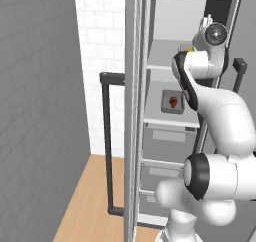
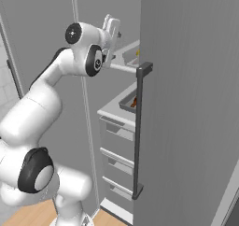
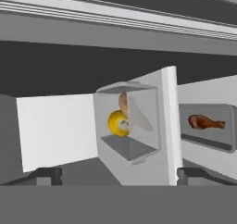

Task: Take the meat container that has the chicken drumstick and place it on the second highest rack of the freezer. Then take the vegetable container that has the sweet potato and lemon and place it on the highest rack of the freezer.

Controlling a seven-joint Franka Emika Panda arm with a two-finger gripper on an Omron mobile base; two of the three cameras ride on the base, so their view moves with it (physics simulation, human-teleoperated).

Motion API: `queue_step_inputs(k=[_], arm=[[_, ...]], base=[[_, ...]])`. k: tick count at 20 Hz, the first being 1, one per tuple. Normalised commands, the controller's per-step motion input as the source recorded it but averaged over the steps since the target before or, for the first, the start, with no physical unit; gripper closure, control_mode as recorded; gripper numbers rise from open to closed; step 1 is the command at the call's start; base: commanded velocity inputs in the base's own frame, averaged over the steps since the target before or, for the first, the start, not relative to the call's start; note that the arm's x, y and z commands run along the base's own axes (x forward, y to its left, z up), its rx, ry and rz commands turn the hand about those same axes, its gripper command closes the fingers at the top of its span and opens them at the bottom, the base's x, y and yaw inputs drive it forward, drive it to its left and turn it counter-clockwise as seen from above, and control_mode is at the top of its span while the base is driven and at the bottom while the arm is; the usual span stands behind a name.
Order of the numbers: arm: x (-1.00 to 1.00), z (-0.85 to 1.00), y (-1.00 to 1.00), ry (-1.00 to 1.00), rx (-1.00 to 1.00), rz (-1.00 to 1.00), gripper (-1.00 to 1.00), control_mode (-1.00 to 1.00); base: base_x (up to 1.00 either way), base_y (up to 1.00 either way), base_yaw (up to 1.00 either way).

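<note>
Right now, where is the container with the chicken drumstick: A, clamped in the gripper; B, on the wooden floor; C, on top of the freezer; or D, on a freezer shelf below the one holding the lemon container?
D: the chicken drumstick lies in its tray on the freezer shelf under the one bearing the lemon container; the gripper is open and empty.

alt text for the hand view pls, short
A grey container holding a lemon and a sweet potato sits on a pale freezer shelf. The open gripper faces it; a second tray holds a chicken drumstick.
</note>
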Motion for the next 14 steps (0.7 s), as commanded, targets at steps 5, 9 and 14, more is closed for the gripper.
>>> queue_step_inputs(k=[5, 9, 14], arm=[[-0.93, 0.33, 0.08, 0.07, -0.03, 0.19, -1.0, -1.0], [-1.0, -0.02, 0.2, 0.15, -0.15, 0.28, -1.0, -1.0], [-1.0, -0.35, 0.27, 0.15, -0.2, 0.36, -1.0, -1.0]], base=[[0.0, 0.0, 0.0], [0.0, 0.0, 0.0], [0.0, 0.0, 0.0]])
